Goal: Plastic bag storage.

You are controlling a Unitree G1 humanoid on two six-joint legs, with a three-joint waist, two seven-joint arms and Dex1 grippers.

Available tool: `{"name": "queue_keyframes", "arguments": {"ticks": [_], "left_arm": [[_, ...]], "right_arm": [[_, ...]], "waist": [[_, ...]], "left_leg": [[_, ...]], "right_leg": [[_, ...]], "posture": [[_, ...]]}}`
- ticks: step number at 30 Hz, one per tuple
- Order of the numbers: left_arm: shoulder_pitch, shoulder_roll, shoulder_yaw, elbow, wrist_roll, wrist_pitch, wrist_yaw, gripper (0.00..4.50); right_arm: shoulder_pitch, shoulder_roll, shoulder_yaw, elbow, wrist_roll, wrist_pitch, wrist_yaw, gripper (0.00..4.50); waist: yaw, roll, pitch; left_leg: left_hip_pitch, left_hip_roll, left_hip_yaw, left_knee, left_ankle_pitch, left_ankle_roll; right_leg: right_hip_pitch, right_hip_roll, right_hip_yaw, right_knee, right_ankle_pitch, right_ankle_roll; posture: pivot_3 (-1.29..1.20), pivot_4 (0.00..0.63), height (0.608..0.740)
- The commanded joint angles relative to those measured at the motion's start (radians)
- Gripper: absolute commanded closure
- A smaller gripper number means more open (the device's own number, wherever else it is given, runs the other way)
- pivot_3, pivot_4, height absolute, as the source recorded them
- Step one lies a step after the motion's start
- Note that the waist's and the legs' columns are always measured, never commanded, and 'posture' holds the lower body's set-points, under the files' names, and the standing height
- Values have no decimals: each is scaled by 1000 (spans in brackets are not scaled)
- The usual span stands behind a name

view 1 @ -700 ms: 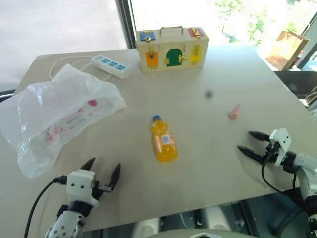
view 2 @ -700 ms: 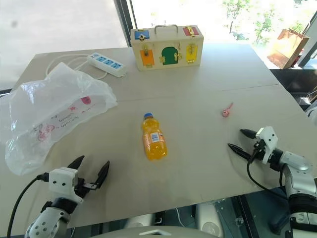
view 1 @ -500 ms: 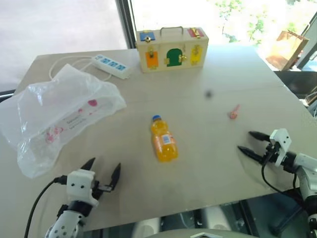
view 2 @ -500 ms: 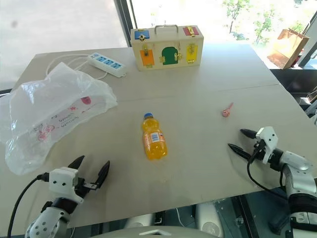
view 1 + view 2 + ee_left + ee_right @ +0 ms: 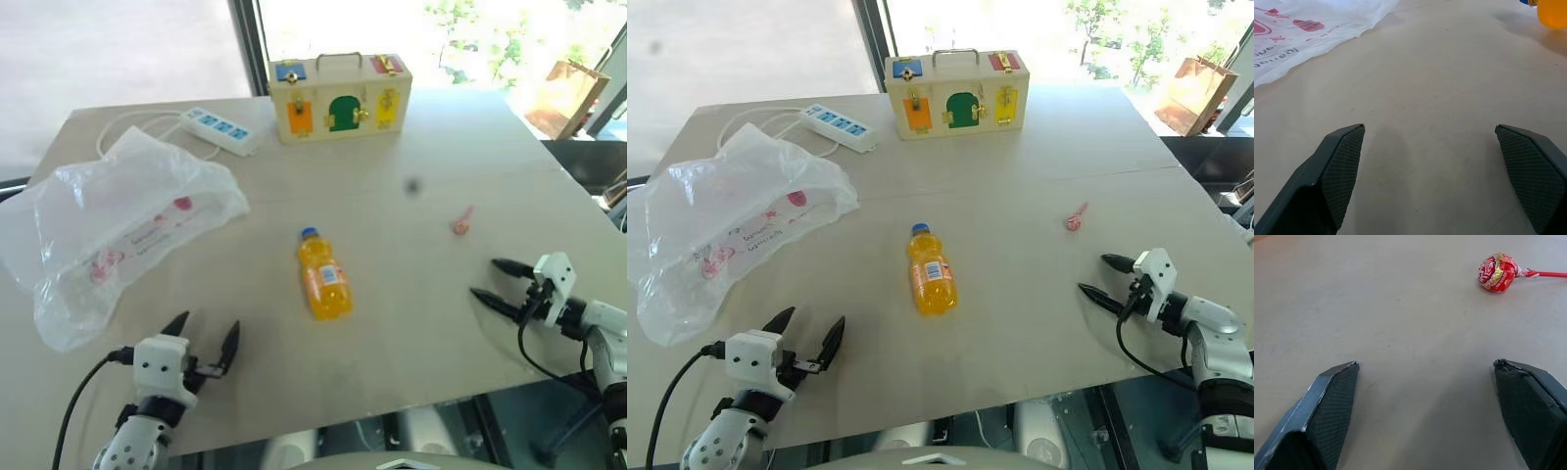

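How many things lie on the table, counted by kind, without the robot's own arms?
Plastic bag: 1
Orange bottle: 1
Lollipop: 1
Power strip: 1
Wooden lock box: 1
Total: 5

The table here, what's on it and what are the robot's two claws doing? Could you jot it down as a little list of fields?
Surface: pale table
Plastic bag: plastic bag lies crumpled on the table's left side, untouched
Bottle: orange bottle on its side near the middle, blue cap pointing away from the robot
Lollipop: red lollipop right of the bottle
Far edge: wooden toy case with coloured doors; white power strip to its left
Left gripper: left gripper open, empty, near the front edge
Right gripper: right gripper open, empty, short of the lollipop
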Motion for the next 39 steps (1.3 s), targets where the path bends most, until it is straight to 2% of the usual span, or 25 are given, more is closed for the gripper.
{"name": "queue_keyframes", "arguments": {"ticks": [1, 7, 10, 12, 15, 21, 24, 28, 39], "left_arm": [[9, -3, 9, -20, -2, -20, 5, 2], [10, -28, 10, -32, -10, -23, 25, 2], [2, -86, 33, -60, -11, -28, 95, 2], [5, -122, 51, -76, 35, -21, 164, 2], [29, -163, 51, -109, 118, -31, 235, 2], [134, -288, 26, -270, 241, -61, 355, 2], [113, -331, 99, -324, 286, -22, 447, 2], [44, -321, 181, -332, 267, 54, 489, 2], [-157, -186, 375, -211, 89, 218, 489, 2]], "right_arm": [[-2, -7, 7, 12, -7, 1, 5, 42], [-2, -5, 10, -15, 0, -8, 21, 42], [13, -5, 33, -81, 3, -33, 62, 42], [29, -7, 55, -151, 25, -31, 109, 42], [46, -3, 78, -283, 80, 40, 130, 42], [48, -17, 141, -650, 291, 329, 142, 42], [17, -27, 168, -754, 343, 421, 133, 42], [-24, -25, 188, -789, 354, 469, 125, 42], [-60, -8, 211, -742, 314, 441, 147, 42]], "waist": [[0, 0, 0], [0, 0, 0], [0, 0, 0], [0, 0, 0], [-1, 0, 1], [1, -4, 3], [5, -6, 4], [5, -6, 4], [5, -6, 4]], "left_leg": [[0, 0, 0, 0, 0, 0], [0, 0, 0, 0, 0, 0], [0, 0, 0, 0, 0, 0], [0, 0, 0, 0, 0, 0], [-1, 0, 0, 0, 0, 0], [-2, 0, 0, 0, -1, 1], [-3, 0, -3, 0, -1, 0], [-5, 0, -4, 1, -1, 1], [-13, -3, -13, 4, 0, 1]], "right_leg": [[0, 0, 0, 0, 0, 0], [0, 0, 0, 0, 0, 0], [0, 0, 0, 0, 0, 0], [0, 0, 0, 0, 0, 0], [0, 1, 0, 0, 0, 0], [-1, 0, 0, -1, 0, 0], [-3, -1, -2, -1, 0, 1], [-3, 0, -4, -1, 0, 1], [-5, 0, -12, -2, 0, 1]], "posture": [[0, 150, 739], [0, 150, 739], [0, 150, 739], [0, 150, 739], [0, 150, 739], [0, 150, 739], [0, 150, 739], [0, 150, 739], [0, 150, 739]]}}
